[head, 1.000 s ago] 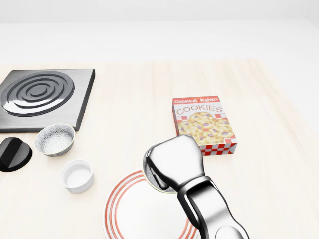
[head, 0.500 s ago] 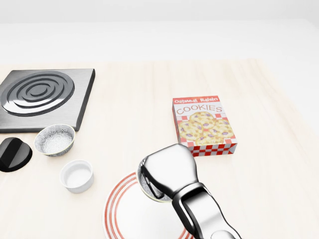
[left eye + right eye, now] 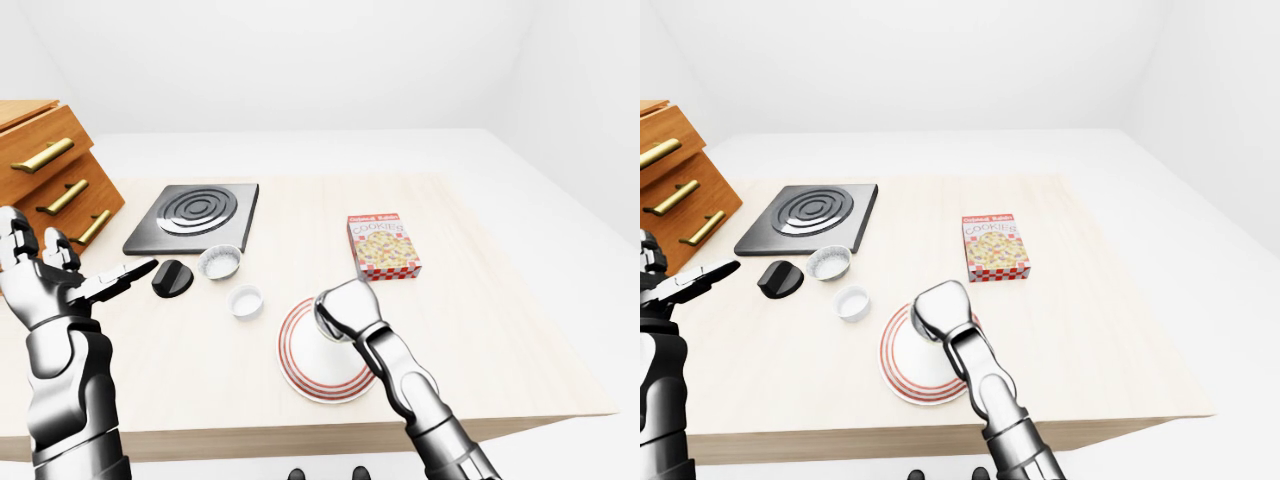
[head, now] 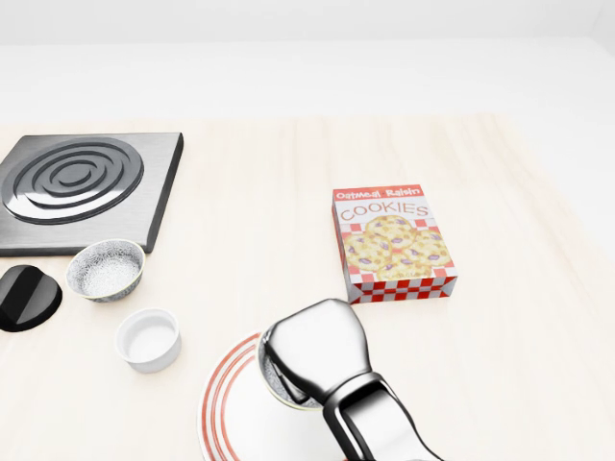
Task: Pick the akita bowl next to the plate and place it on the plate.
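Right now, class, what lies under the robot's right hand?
The red-ringed plate and a sliver of the akita bowl at the edge of the right hand. The hand hides the rest, including whether bowl touches plate.

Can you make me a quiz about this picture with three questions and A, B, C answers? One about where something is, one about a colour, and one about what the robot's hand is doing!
1. In the head view, where is the cookie box?
A) on the floor
B) on the table, up and right of the plate
C) on top of the plate

2. What colour are the rings on the plate?
A) blue
B) green
C) red

3. What is the right hand doing?
A) holding the akita bowl over the plate
B) lying flat on the cookie box
C) resting empty on the table

Answers:
1 B: the box lies flat on the wood, apart from the plate.
2 C: red rings run round the white plate's rim.
3 A: the hand is over the plate, and the bowl's rim peeks out beneath it.
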Available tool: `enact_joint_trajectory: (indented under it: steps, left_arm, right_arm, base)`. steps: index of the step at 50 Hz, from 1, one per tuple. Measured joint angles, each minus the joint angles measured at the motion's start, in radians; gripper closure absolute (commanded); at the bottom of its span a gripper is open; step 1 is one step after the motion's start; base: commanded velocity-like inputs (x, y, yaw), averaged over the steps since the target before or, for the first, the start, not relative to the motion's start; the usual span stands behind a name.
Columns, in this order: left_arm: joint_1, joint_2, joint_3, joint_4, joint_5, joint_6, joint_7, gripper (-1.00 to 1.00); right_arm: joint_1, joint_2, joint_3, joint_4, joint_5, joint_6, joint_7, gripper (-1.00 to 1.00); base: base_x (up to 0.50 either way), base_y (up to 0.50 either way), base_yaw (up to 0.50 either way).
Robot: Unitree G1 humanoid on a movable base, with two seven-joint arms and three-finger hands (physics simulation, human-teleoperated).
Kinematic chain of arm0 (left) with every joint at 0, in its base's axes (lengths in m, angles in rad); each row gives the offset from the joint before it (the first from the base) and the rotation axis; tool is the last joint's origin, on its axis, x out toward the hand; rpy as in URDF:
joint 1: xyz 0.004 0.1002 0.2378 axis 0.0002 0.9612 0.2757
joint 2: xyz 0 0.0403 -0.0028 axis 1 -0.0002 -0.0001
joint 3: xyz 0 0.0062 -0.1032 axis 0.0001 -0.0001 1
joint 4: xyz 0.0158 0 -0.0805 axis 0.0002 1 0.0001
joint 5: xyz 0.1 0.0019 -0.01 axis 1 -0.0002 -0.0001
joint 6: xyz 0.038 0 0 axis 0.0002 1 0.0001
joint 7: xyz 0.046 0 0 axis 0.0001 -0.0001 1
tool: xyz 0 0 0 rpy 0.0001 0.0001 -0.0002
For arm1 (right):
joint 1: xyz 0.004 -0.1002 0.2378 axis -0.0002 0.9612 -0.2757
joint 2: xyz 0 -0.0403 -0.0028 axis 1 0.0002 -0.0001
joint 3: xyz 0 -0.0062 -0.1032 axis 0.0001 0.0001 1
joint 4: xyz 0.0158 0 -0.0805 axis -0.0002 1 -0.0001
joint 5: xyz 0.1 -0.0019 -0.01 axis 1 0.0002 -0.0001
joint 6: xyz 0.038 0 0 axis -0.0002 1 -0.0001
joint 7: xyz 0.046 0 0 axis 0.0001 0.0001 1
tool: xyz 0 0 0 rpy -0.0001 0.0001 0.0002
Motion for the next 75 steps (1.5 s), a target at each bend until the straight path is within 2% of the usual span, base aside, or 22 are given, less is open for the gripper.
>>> enact_joint_trajectory:
  steps: [28,75]
  left_arm:
    - [0.0,0.002,0.002,-0.01,-0.004,0.0,0.002,-1.0]
    - [0.0,0.0,0.0,-0.012,-0.003,0.0,0.004,-1.0]
  right_arm:
    - [0.053,0.005,0.057,0.007,-0.045,0.0,-0.061,1.0]
    - [0.067,-0.018,0.059,0.068,-0.081,0.0,-0.121,1.0]
  base:
    - [0.0,0.0,0.0]
    - [0.0,0.0,0.0]
